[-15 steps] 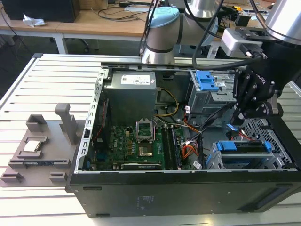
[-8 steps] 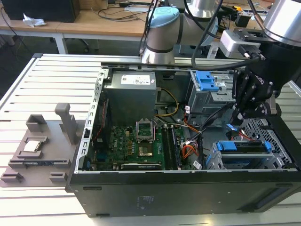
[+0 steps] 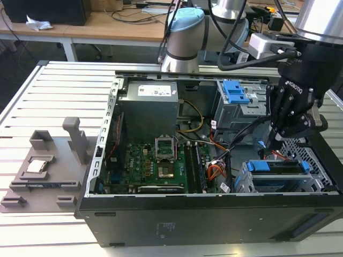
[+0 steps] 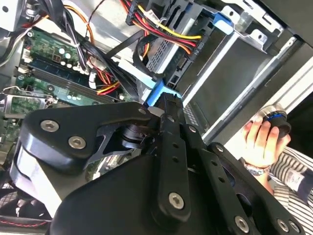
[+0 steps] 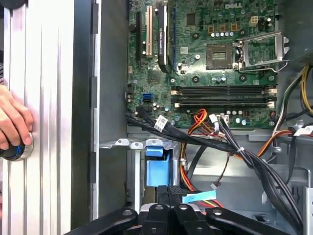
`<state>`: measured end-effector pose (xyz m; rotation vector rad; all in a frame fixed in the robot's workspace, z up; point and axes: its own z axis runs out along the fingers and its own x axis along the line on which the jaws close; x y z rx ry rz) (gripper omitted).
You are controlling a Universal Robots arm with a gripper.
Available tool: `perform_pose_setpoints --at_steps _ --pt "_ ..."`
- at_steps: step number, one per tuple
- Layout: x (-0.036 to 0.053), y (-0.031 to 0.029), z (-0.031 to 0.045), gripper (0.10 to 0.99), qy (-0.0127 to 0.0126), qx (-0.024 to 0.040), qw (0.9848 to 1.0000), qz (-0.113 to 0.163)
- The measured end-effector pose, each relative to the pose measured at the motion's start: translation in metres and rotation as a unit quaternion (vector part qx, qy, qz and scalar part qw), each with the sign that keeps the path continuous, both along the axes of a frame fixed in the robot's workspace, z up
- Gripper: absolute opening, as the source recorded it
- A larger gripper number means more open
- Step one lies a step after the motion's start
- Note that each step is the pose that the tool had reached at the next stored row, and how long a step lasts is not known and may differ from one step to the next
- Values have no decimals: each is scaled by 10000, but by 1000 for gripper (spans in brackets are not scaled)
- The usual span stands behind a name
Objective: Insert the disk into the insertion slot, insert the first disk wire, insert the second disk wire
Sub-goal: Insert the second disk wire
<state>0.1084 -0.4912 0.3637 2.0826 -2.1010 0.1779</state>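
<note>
Where the open case [image 3: 161,225] reaches the exterior view's right, the disk [image 3: 261,166] lies inside the slot [image 3: 244,182], its blue carrier showing at the mouth of the grey cage. The end effector [image 3: 274,145] hangs just above the disk's rear edge. Its fingers are drawn together to a point, and whether anything is pinched between them I cannot tell. In both wrist views its tip [image 4: 159,105] [image 5: 170,192] sits right beside a blue tab [image 4: 160,92] [image 5: 157,169], with a pale blue flat cable [image 5: 198,197] running off from it. A bundle of wires [image 5: 234,147], black, red, orange and yellow, crosses the case close by, between the cage and the motherboard [image 3: 155,166]. Outside the case wall a person's hand [image 5: 12,125] [image 4: 259,139] rests on a round button [image 5: 17,149] [image 4: 274,120] on the slatted bench [image 3: 53,85].
</note>
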Motion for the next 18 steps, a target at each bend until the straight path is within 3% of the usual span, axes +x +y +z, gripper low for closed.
perform_pose_setpoints --at_steps 6,11,18 --pt "0 73 -78 106 0 -10 10000 4" --pt "7 163 -96 106 0 -11 10000 8" --pt "10 167 -97 106 1 -14 10000 9"
